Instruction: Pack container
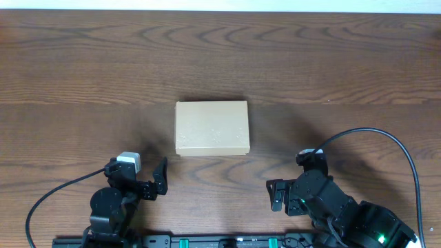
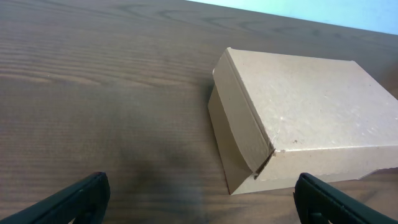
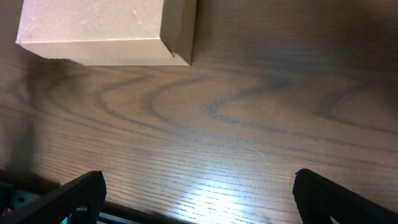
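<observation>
The container (image 1: 211, 127) is a small tan cardboard box. It lies at the table's middle with its flap lid shut. It also shows in the left wrist view (image 2: 298, 118) and at the top left of the right wrist view (image 3: 102, 28). My left gripper (image 1: 162, 178) is open and empty near the front edge, left of the box and apart from it; its fingertips show in its own view (image 2: 202, 199). My right gripper (image 1: 275, 195) is open and empty at the front right; its fingertips show in its own view (image 3: 199, 193). No pens are in view.
The dark wooden table (image 1: 344, 76) stretches all around the box. Black cables (image 1: 386, 138) loop from both arms near the front edge.
</observation>
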{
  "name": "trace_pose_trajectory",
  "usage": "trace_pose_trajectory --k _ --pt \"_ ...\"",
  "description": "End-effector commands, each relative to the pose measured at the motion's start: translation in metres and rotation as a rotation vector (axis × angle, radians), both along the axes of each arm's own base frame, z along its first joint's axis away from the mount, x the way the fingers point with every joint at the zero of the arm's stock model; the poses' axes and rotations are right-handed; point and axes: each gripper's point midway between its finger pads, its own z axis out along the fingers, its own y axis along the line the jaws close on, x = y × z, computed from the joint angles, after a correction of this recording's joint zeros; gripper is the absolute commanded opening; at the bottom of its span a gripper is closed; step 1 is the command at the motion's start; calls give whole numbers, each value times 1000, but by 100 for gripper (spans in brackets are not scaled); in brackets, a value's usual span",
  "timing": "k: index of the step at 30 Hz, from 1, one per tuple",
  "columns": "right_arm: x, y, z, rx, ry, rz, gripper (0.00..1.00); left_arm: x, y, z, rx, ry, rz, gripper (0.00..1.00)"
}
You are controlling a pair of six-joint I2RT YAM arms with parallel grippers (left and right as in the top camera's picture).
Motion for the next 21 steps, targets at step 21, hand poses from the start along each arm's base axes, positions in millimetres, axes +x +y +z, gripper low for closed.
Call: trace_pose_trajectory --k 21 --pt "16 -9 -4 -21 -161 -18 99 1 3 -7 18 2 11 95"
